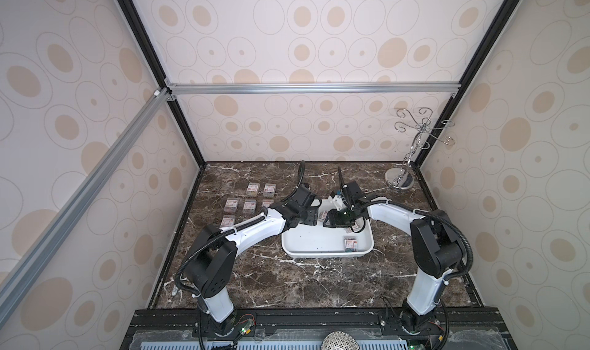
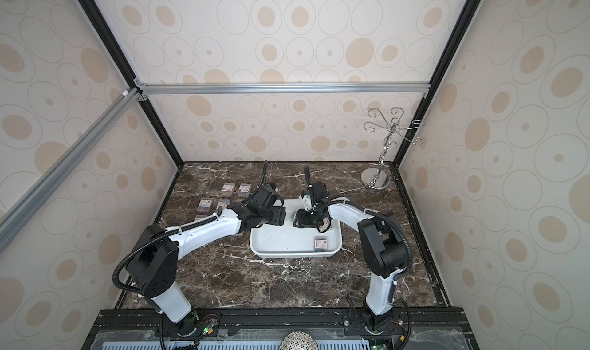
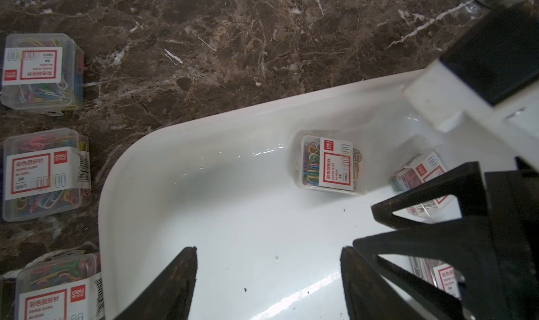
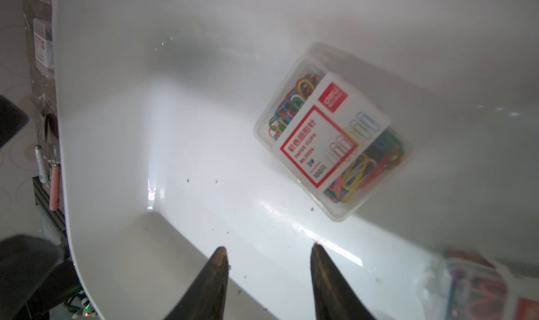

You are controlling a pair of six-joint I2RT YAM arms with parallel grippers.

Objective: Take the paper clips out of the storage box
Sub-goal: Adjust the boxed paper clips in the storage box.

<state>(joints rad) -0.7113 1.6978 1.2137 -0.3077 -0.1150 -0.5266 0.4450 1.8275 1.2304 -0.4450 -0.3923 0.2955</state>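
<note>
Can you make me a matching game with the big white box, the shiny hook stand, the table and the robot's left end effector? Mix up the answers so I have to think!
Things
1. storage box
2. silver hook stand
3. table
4. left end effector

Place, colour or state
A. open, holding nothing
B. standing in the far right corner
C. dark brown with white veins
D. white, with a few paper clip boxes inside

Right pairs: 1-D, 2-B, 3-C, 4-A
</note>
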